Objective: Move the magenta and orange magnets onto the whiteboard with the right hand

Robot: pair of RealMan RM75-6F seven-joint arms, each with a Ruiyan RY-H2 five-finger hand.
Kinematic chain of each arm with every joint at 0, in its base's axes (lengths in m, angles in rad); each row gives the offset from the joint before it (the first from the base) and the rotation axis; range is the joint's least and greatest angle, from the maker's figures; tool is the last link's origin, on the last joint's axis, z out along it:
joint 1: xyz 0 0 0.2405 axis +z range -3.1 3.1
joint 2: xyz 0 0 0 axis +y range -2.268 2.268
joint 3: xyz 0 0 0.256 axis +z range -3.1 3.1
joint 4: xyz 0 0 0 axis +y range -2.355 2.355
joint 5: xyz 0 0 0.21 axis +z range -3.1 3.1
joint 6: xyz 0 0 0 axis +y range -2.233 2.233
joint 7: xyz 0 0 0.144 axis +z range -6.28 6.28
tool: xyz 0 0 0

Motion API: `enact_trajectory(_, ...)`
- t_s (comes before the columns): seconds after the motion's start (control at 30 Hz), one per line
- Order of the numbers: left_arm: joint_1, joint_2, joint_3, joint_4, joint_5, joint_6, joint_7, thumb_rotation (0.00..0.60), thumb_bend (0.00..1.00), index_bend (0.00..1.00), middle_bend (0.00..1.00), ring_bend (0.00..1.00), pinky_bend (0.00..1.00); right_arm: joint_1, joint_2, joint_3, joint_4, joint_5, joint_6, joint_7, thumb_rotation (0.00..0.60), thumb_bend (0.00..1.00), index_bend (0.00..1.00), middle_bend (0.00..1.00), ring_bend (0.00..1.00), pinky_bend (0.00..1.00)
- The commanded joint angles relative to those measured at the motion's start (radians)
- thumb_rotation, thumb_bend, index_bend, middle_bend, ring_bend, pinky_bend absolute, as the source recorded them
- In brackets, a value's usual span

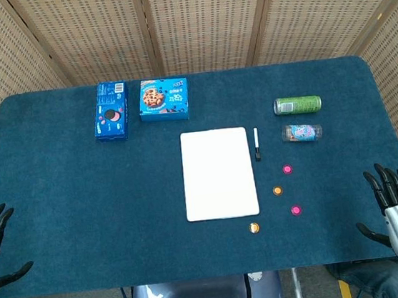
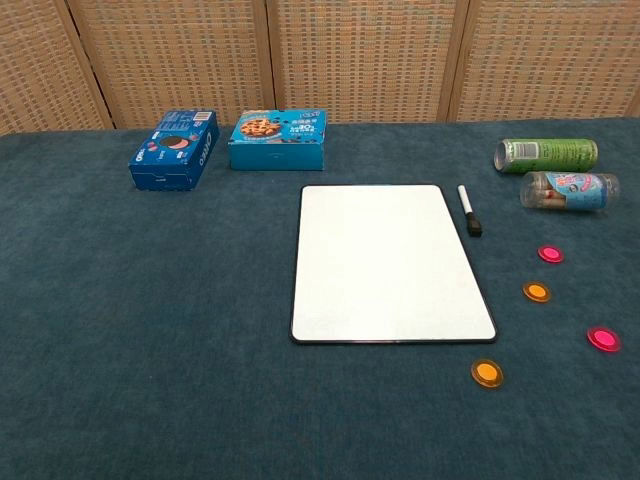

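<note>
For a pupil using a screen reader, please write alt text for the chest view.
A blank whiteboard lies flat on a dark blue table, with two pink magnets and two orange magnets on the cloth to its right. A marker, a green can and a small bottle lie right of it; two biscuit boxes sit behind. No hand shows.

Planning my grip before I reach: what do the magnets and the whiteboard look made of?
Magnets: magenta and orange discs look like glossy, translucent plastic, with bright rims catching light. Whiteboard: smooth white coated surface with a thin dark frame, likely plastic or metal; core unclear.
</note>
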Motion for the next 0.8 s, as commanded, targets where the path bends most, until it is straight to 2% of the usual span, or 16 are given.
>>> enact_trajectory(0.03, 0.0, -0.001, 0.0, 0.001, -0.002, -0.001, 0.002, 0.6, 0.0, 0.0, 0.0, 0.0, 0.0, 0.002, -0.003, -0.001, 0.002, 0.0, -0.006, -0.004, 0.6, 0.0, 0.0, 0.0, 0.0, 0.0)
enact_trajectory(0.33, -0.003, -0.003, -0.006, -0.003, -0.015, -0.011, 0.009, 0.6, 0.0, 0.0, 0.0, 0.0, 0.0, 0.039, -0.012, 0.002, 0.001, 0.018, -0.088, -0.035, 0.6, 0.0, 0.0, 0.0, 0.0, 0.0)
enact_trajectory(0.53, -0.013, -0.006, -0.018, -0.01, -0.043, -0.031, 0.024, 0.6, 0.0, 0.0, 0.0, 0.0, 0.0, 0.171, -0.012, 0.065, -0.006, 0.137, -0.317, -0.106, 0.6, 0.0, 0.0, 0.0, 0.0, 0.0)
enact_trajectory(0.63, -0.022, -0.011, -0.031, -0.016, -0.073, -0.05, 0.04, 0.6, 0.0, 0.0, 0.0, 0.0, 0.0, 0.279, -0.03, 0.12, 0.001, 0.245, -0.488, -0.147, 0.6, 0.0, 0.02, 0.0, 0.0, 0.0)
enact_trajectory(0.8, -0.037, -0.017, -0.046, -0.022, -0.118, -0.085, 0.063, 0.6, 0.0, 0.0, 0.0, 0.0, 0.0, 0.415, -0.095, 0.175, 0.067, 0.414, -0.683, -0.213, 0.6, 0.0, 0.08, 0.0, 0.0, 0.0)
